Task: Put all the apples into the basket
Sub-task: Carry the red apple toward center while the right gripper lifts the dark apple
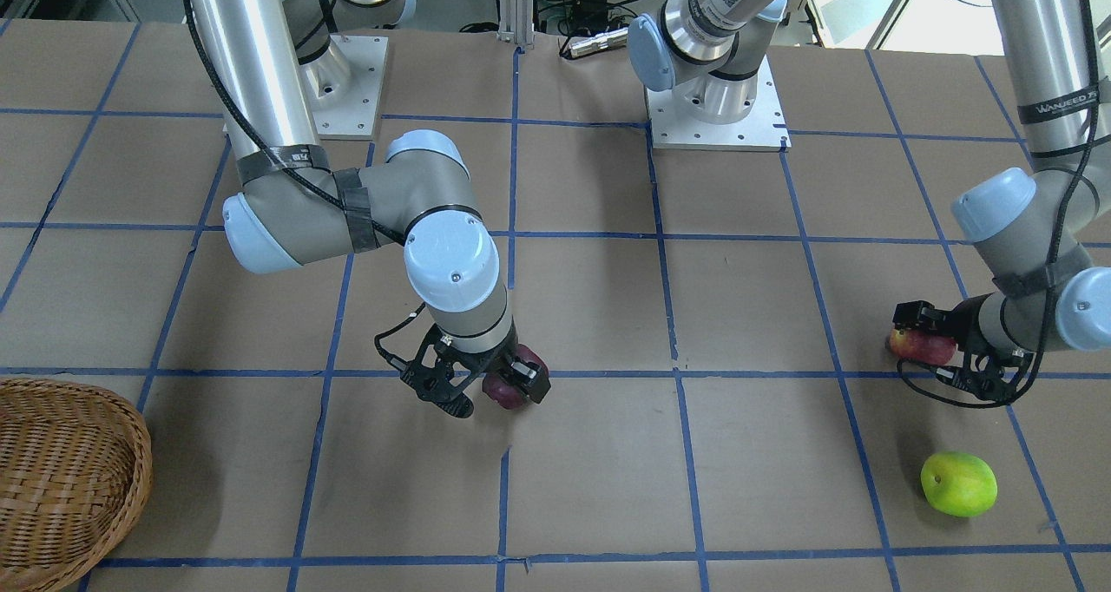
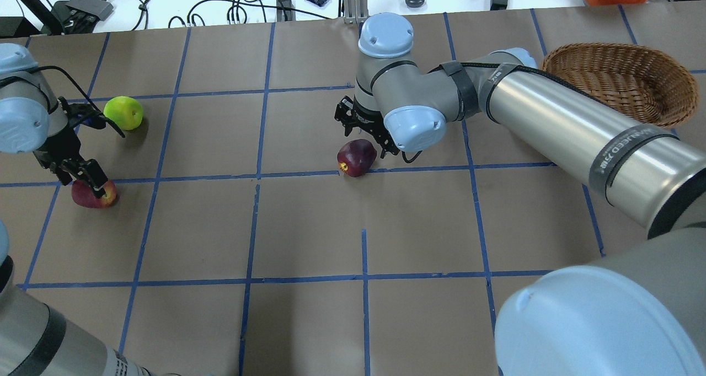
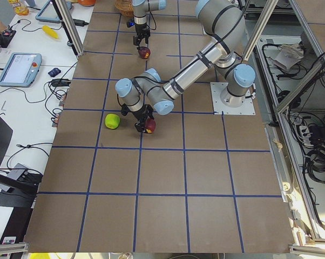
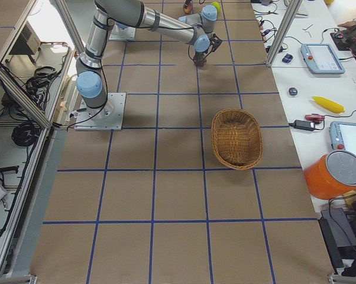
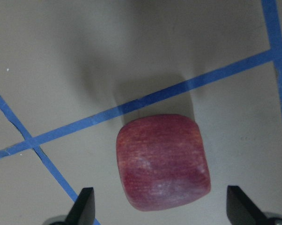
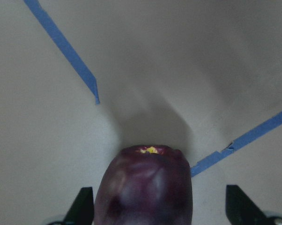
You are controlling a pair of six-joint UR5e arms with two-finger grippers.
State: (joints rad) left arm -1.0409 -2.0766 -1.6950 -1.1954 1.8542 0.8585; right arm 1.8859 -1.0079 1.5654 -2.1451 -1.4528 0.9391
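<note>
Brown-papered table [image 2: 309, 227], blue tape grid. On it the left gripper [image 5: 162, 206] straddles the red apple [image 5: 162, 168], fingers spread wide. The right gripper [image 6: 162, 204] is equally wide around the maroon apple [image 2: 357, 156]. The green apple [image 2: 123, 112] lies near the red one, farther out; the basket [image 2: 606, 73] sits far right, well apart.

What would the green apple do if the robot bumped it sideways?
It would probably roll: the green apple is rounded and lies free on the flat table, with nothing touching it. It may wobble rather than roll straight, since it looks a bit oval. Its skin shines, so it could be slippery to pinch.
</note>
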